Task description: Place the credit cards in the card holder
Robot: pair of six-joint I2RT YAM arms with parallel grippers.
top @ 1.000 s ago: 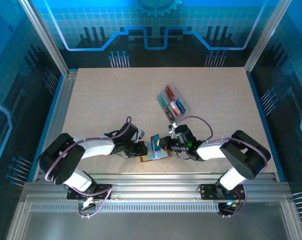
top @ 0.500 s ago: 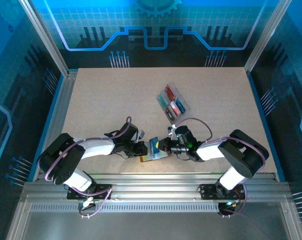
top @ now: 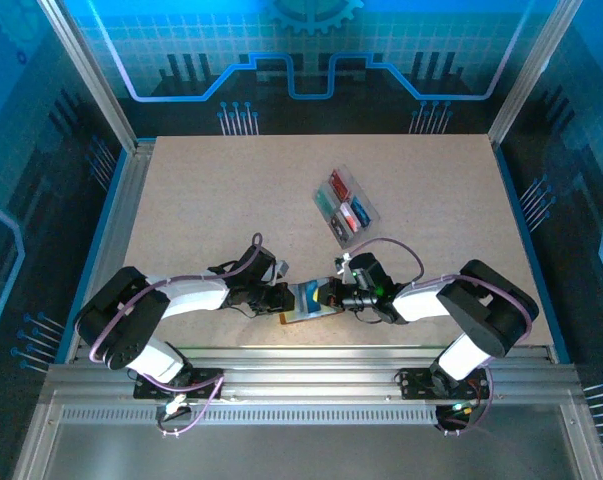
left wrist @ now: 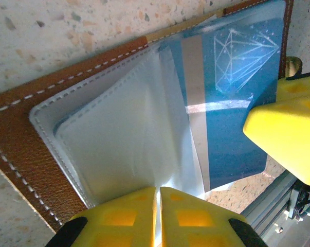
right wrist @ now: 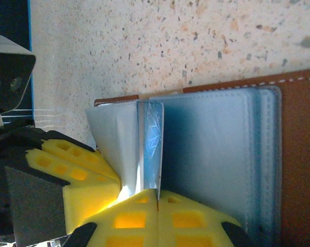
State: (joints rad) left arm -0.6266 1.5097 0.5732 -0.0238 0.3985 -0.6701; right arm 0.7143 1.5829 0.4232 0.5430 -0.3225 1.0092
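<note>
White link shells noted on left arm (top: 186, 293) and right arm (top: 451, 300), broken by bulky black joint housings. Purple-grey cables (top: 386, 238) run in loops outside links. Small green light seen at right wrist. On left gripper (left wrist: 158, 200) and right gripper (right wrist: 157, 203), fingers (right wrist: 129, 218) faced with yellow foam, moulded in square recesses, backed by black carriers.

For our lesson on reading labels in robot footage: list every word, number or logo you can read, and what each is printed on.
None can be read.
The blue card: a white line-drawn diamond and a grey stripe, no letters.
The card holder: white stitching, no brand mark in view.
The cards in the clear tray: too small to read.
</note>
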